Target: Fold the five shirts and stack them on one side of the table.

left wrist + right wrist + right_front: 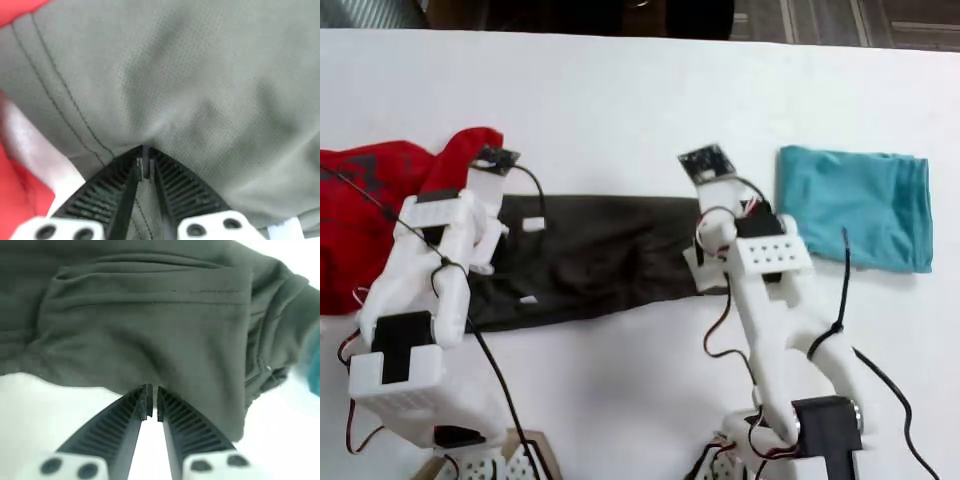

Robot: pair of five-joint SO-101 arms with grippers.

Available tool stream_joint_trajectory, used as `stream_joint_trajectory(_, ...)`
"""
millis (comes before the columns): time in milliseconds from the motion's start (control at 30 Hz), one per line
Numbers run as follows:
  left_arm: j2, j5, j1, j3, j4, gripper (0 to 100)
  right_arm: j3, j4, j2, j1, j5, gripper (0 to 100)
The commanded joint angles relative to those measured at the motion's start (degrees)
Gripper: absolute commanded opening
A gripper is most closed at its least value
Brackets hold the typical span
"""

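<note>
High view has the dark shirt (590, 255) lying between the left gripper (145, 161) and the right gripper (152, 399), the right one with no cloth in its jaws, so a good fold likely needs both gripping it and lifting evenly, keeping it taut.

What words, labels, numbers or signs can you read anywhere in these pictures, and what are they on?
No text can be read in any view.
On the red shirt: a dark print, too blurred to read.
On the dark shirt: two small white tags, too small to read.
On the teal shirt: no print visible.
</note>
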Motion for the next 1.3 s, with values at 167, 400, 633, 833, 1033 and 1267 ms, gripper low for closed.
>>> stream_joint_trajectory(167, -0.26, -0.35, -0.18, 0.13, -1.23, 3, 3.08, -8.04, 8.66, 6.55, 4.31, 2.1)
stream_joint_trajectory(400, -0.26, -0.35, -0.18, 0.13, -1.23, 3, 3.08, -1.10, 9.54, 14.64, 13.36, 2.1)
stream_joint_trajectory(633, -0.26, -0.09, -0.18, 0.13, -1.32, 3, 3.16, 1.10, 1.45, 12.53, 14.24, 2.1)
stream_joint_trajectory(833, -2.73, 5.89, -0.62, -2.59, 2.02, 3, 3.43, -5.23, -14.46, 12.26, 1.14, 2.1)
stream_joint_trajectory(1033, -13.19, 7.82, -4.22, -2.77, 2.46, 3, 15.30, -28.26, -19.12, 11.82, -5.45, 2.1)
stream_joint_trajectory(1267, -20.92, 7.74, -9.41, 11.47, -12.04, 3, 24.44, -47.08, -11.21, 11.12, -5.45, 2.1)
